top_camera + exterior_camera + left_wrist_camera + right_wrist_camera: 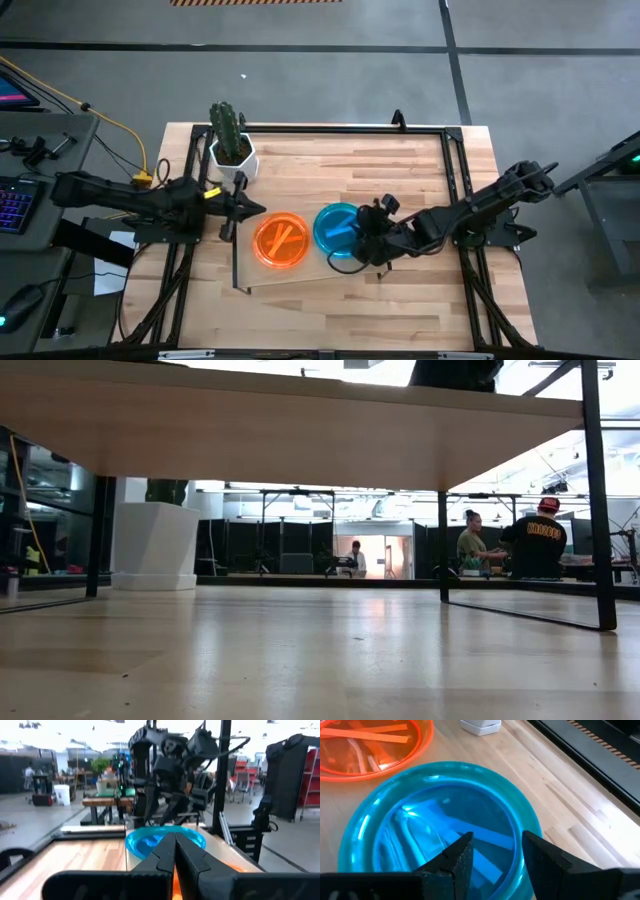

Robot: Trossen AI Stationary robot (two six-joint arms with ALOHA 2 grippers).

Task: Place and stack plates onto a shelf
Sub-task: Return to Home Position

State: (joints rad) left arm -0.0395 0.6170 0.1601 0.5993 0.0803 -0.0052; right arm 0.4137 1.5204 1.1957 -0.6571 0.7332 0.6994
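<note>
Both arms matte black w/ slim jointed links: left arm [120,192] has a small yellow tag [211,193] nr the wrist, right arm [490,200] carries thin black cables [235,741] looped over a blocky wrist. On the left gripper [175,838] the fingers are dark tapered wedges; on the right gripper [496,841] they're black, angular, flat-faced.

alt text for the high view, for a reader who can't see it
Seen from above, an orange plate and a teal-blue plate sit side by side on a low wooden shelf on the table. The right tool hovers at the teal-blue plate's edge, the left tool is beside the orange plate, and a potted cactus stands near the left arm.
</note>
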